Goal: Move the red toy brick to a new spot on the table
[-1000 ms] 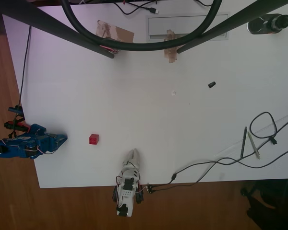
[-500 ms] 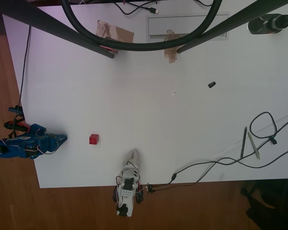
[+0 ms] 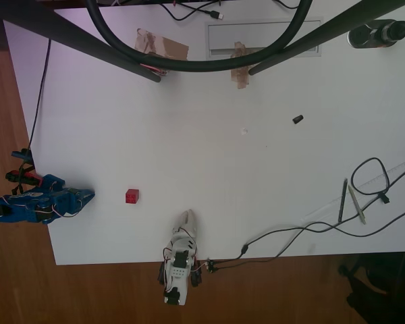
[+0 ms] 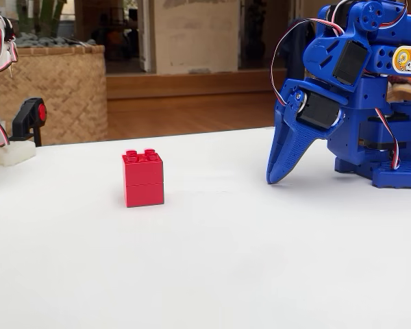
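Resting folded at the table [image 3: 209, 155] edge with jaws closed and empty, the gripper [image 4: 277, 175] has yet to reach the brick [image 4: 143, 178], so opening and approaching come next.

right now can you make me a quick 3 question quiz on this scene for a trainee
1. True or false: the blue gripper is closed around the red toy brick.
2. Multiple choice: where does the red toy brick sit? A) on the white table, standing free B) on the wooden floor C) on top of the small black piece
3. Fill in: in the fixed view, the gripper's tip points ____ toward the table.

Key:
1. False; the brick stands apart from the gripper, with bare table between them.
2. A
3. down
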`<action>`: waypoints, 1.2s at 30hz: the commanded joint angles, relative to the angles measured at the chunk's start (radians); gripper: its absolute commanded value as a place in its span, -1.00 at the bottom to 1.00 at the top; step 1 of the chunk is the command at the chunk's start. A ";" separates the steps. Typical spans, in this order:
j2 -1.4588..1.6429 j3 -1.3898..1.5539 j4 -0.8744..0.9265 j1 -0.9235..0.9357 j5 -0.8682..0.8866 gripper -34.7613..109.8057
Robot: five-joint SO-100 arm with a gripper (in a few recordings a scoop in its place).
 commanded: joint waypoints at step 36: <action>-1.502 -1.071 -0.546 0.069 0.087 -0.13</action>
